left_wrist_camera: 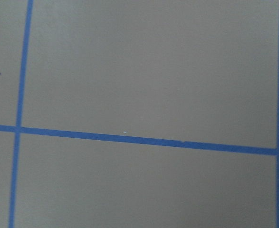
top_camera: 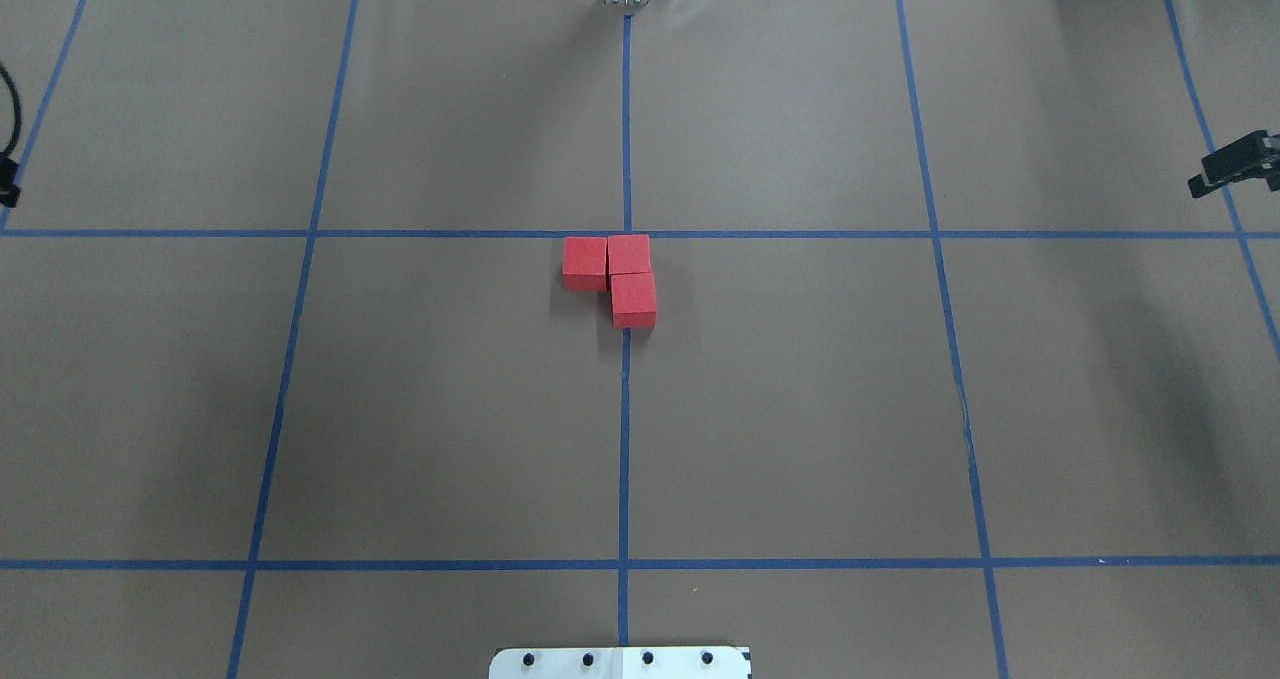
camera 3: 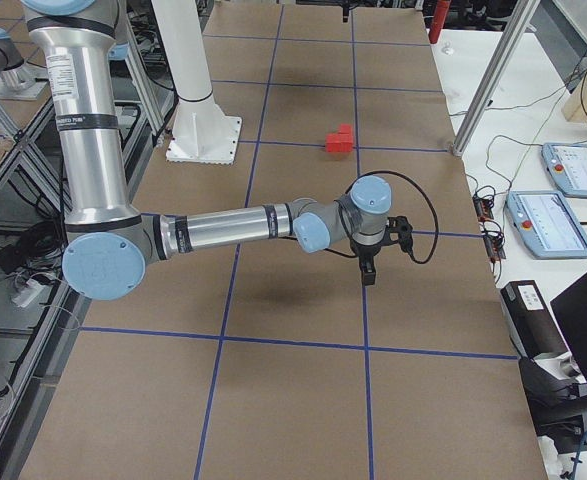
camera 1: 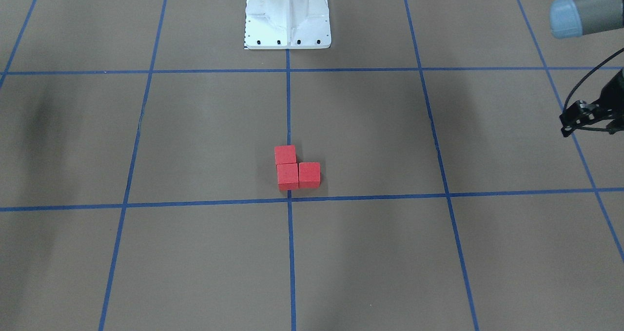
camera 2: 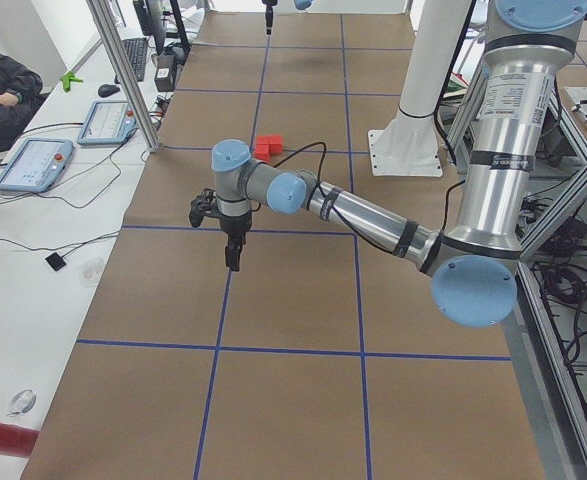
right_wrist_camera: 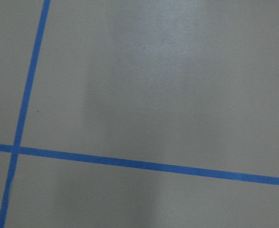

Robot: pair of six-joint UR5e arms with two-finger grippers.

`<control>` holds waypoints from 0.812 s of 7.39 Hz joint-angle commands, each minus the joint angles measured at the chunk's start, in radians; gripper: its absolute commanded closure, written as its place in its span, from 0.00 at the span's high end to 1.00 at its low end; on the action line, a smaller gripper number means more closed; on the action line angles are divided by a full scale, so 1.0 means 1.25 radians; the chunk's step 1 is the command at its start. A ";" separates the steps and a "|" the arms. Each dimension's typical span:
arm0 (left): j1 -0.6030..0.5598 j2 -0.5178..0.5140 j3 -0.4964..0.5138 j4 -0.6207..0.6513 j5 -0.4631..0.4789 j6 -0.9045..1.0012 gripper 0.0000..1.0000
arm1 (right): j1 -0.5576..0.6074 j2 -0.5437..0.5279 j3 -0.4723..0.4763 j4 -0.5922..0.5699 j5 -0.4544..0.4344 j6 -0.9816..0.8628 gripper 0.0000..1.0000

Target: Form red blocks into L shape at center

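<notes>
Red blocks (top_camera: 629, 257) touch edge to edge, just beside the center (top_camera: 626, 231).

The worktop (top_camera: 450, 409) is covered with a brown sheet divided into large squares by blue tape lines (top_camera: 450, 564); soft, diffuse shadows lie across it. In the left side view, a white bench (camera 2: 33, 250) occupies the frame's left edge, carrying two tablet consoles (camera 2: 33, 163) and a keyboard (camera 2: 133, 58). An aluminium post (camera 2: 125, 75) stands at its border.
</notes>
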 commanded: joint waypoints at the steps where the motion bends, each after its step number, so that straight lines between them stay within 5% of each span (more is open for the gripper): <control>1: -0.142 0.104 0.038 -0.092 -0.069 0.136 1.00 | 0.103 -0.051 -0.034 -0.002 0.040 -0.114 0.99; 3: -0.184 0.152 0.130 -0.210 -0.171 0.238 1.00 | 0.130 -0.092 -0.031 0.000 0.096 -0.128 0.99; 6: -0.187 0.171 0.122 -0.221 -0.127 0.212 1.00 | 0.146 -0.111 -0.033 -0.008 0.089 -0.132 0.99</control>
